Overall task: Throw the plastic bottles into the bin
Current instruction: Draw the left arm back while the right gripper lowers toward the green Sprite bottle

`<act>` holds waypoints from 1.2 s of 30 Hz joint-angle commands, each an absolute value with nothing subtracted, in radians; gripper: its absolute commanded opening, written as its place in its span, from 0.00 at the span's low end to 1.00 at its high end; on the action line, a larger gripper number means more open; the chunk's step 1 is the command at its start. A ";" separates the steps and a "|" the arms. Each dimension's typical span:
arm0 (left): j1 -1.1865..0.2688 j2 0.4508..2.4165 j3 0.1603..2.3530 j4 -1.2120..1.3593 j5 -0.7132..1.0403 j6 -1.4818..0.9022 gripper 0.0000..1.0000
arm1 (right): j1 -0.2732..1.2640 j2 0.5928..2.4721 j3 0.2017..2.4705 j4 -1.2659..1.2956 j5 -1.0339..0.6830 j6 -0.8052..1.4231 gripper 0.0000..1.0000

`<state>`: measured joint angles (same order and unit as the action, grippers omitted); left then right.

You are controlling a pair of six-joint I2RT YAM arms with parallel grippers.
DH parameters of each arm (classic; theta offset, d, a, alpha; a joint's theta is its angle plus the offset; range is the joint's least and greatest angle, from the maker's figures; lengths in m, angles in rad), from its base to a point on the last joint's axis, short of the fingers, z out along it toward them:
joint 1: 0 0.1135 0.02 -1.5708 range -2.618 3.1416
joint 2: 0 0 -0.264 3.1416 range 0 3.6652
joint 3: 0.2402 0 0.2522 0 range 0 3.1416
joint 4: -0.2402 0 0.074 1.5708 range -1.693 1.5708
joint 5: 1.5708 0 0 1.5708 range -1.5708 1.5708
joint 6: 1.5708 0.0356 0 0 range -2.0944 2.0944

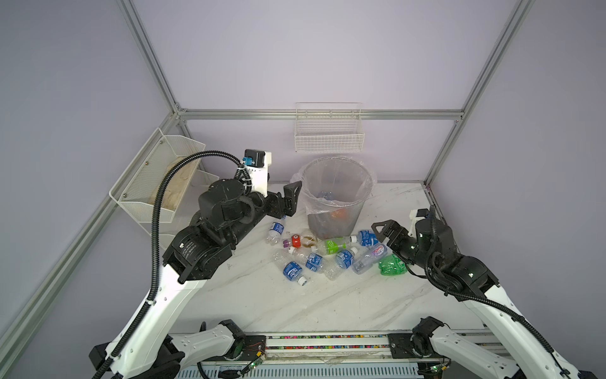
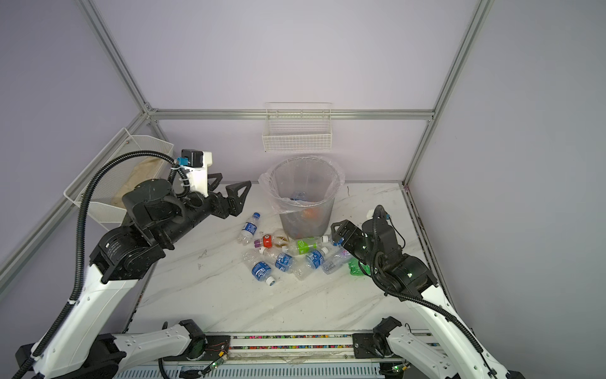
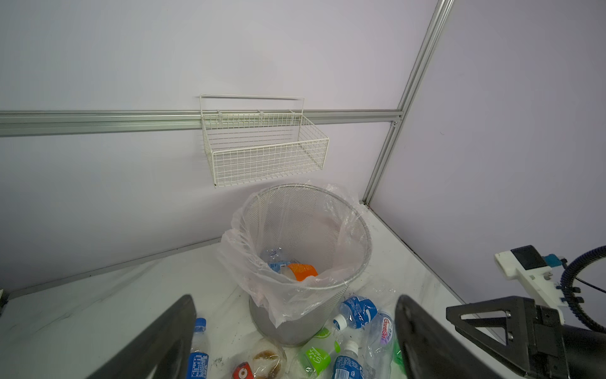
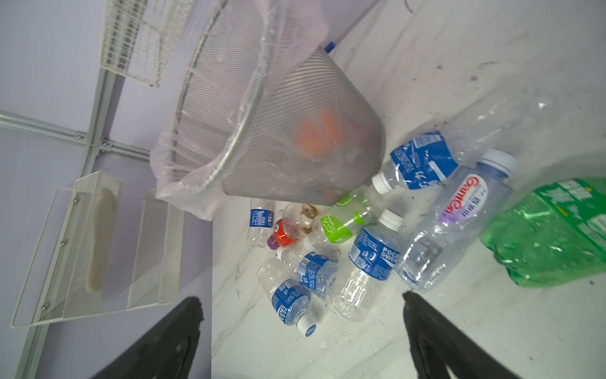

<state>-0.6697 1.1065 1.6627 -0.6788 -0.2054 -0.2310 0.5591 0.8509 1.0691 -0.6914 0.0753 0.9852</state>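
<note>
Beside the bin [image 1: 341,215] rim, left end effector [image 2: 231,185] agape, empty; right end effector [image 4: 301,297] likewise above bottles [image 1: 344,257].

This is a robotics lab test cell. Plain lilac wall panels [image 1: 311,49] sit in a bare aluminium frame [image 1: 321,115] that boxes in a white marble-pattern desk [image 1: 262,302]. A left arm [image 1: 170,295] and a right arm [image 1: 511,325], both white and black, are mounted on a rail [image 1: 328,341] at the desk's near edge. Black ribbed conduit [image 1: 156,223] and a small green circuit board [image 1: 254,363] lie exposed. A white wire basket [image 1: 329,141] and a mesh basket [image 1: 144,183] hang from the frame.
</note>
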 commanded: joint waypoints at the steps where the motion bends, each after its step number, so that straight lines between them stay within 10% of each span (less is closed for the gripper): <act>1: -0.671 1.058 1.596 -0.663 -0.211 -0.272 0.92 | 0.560 0.881 1.117 -0.853 0.233 1.153 0.98; 36: -0.670 0.704 1.079 -0.712 -0.181 -0.502 0.85 | 0.164 1.113 0.881 -0.895 0.031 1.255 0.97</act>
